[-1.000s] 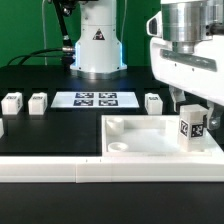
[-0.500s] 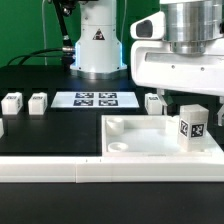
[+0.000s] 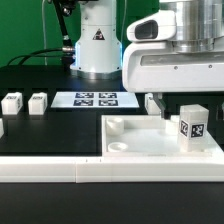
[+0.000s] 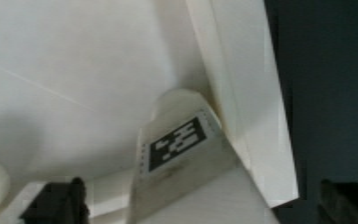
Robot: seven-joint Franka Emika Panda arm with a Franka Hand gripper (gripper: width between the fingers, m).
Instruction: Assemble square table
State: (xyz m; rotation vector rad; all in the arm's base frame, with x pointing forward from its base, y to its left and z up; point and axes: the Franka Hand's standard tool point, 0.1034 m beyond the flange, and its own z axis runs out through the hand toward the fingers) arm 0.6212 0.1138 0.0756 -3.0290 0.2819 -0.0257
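Two-finger gripper (image 4: 202, 200) hung with fingers spread, empty, over white plastic square tray-like tabletop (image 3: 140, 148); short white tagged leg (image 3: 190, 128) stood upright inside its rim.

Tabletop (image 3: 130, 146): one. Legs (image 3: 38, 101): five. One below the gripper (image 3: 183, 105), four apart from it. Marker board (image 3: 95, 99): one, carrying four tags. Wall (image 3: 60, 171): one.
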